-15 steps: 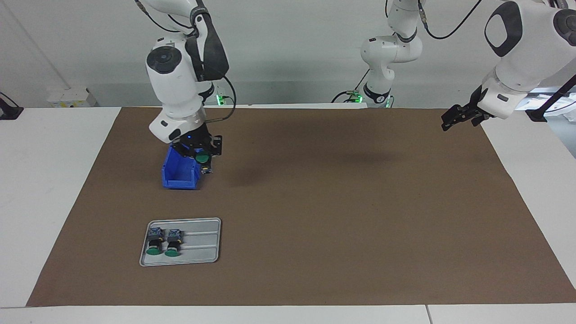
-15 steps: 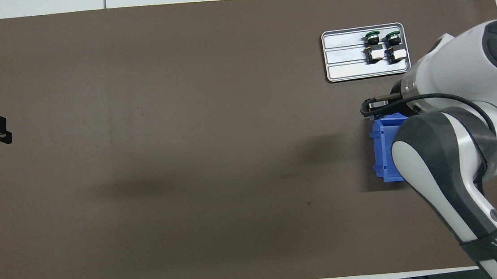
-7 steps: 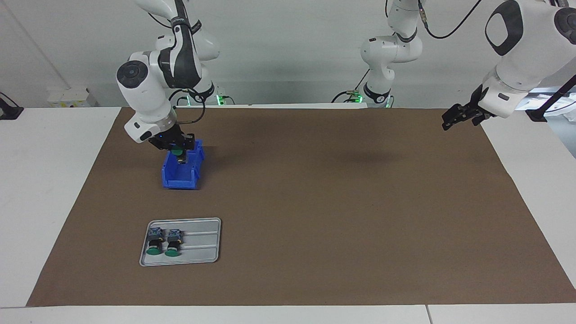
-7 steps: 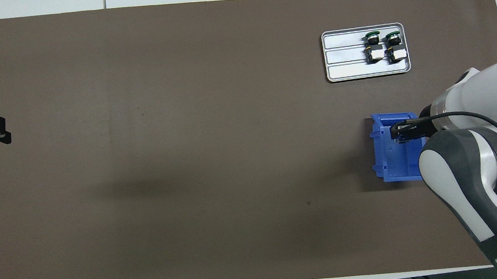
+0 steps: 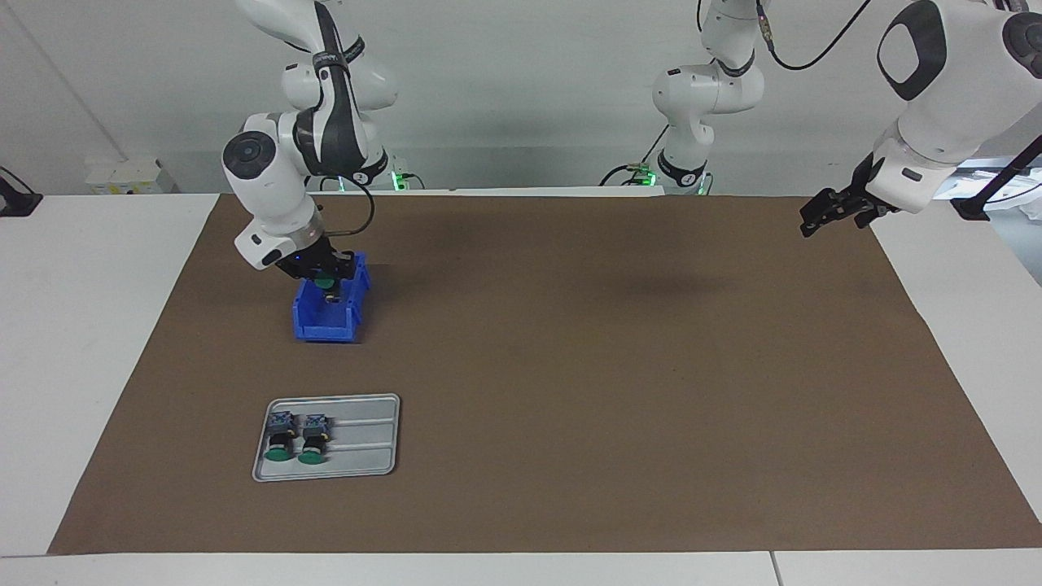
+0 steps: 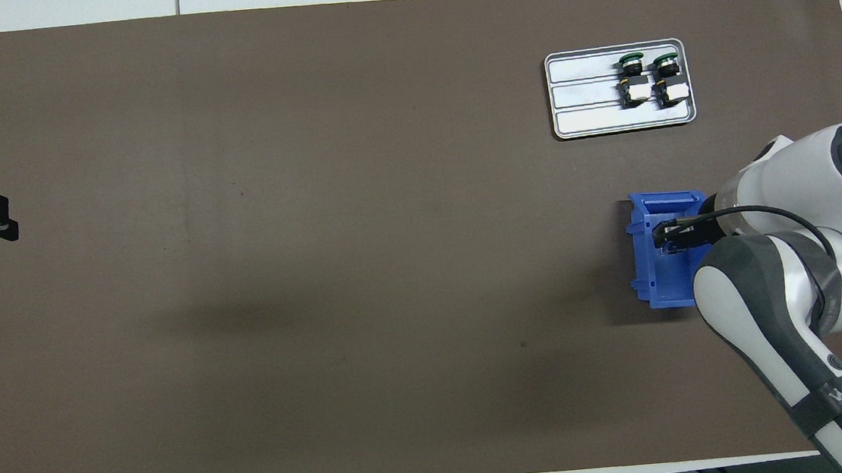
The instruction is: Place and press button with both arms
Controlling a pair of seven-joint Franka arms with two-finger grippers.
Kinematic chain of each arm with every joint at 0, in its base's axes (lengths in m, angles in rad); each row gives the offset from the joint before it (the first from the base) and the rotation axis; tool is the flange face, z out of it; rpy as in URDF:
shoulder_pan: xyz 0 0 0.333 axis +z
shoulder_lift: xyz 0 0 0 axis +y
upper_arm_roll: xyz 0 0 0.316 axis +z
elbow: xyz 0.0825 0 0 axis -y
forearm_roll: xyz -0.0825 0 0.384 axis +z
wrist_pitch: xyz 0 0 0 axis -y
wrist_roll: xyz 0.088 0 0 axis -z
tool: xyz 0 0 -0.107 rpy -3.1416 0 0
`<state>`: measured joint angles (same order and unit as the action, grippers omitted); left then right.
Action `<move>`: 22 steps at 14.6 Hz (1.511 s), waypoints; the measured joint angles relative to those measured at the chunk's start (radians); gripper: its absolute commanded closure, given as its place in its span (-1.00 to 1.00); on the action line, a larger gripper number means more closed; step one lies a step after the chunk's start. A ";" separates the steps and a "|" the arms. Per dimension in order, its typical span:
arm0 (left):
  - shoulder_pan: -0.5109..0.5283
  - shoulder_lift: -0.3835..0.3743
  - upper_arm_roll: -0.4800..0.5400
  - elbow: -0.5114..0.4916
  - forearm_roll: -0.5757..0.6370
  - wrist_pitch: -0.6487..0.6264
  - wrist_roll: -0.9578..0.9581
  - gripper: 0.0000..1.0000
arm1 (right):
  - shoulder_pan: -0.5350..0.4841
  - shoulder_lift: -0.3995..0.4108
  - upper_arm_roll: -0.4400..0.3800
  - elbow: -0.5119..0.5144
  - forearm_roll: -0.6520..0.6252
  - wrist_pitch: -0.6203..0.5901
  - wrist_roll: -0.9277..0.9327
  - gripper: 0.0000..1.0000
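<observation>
My right gripper [image 5: 328,286] [image 6: 666,236] is shut on a green-capped button [image 5: 324,282] and hangs low over the open blue bin [image 5: 324,324] [image 6: 656,281]. In the overhead view the held button is hidden under the gripper. Two more buttons [image 5: 282,440] [image 5: 313,440] lie side by side on the grey tray [image 5: 368,456] [image 6: 583,100], which sits farther from the robots than the bin. Their green caps [image 6: 631,60] [image 6: 665,60] point away from the robots. My left gripper [image 5: 816,220] [image 6: 2,227] waits open, raised over the mat's edge at the left arm's end.
A brown mat [image 5: 610,366] covers most of the white table [image 5: 81,325]. The tray's two slots [image 6: 586,117] toward the left arm's end hold nothing. The left arm's base [image 5: 692,163] stands at the robots' edge of the table.
The right gripper swung with the button from the bin's tray-side rim back over the bin's inside, then sank a little. The left gripper stayed put.
</observation>
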<state>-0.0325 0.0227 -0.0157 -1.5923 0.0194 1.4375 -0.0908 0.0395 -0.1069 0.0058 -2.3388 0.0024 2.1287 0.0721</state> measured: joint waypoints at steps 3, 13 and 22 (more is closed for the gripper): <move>0.000 0.000 0.002 0.000 0.000 0.001 0.000 -1.00 | -0.007 0.015 0.000 -0.034 0.000 0.052 -0.037 0.95; -0.001 0.000 -0.001 0.000 0.000 0.001 0.000 -1.00 | -0.029 0.041 0.000 -0.063 0.000 0.093 -0.057 -0.09; 0.000 0.000 0.000 0.000 0.000 0.001 0.000 -1.00 | -0.029 0.034 0.000 0.005 0.000 0.016 -0.058 -0.46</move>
<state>-0.0329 0.0227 -0.0161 -1.5923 0.0194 1.4388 -0.0913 0.0108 -0.0727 0.0061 -2.3340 0.0024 2.1442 0.0145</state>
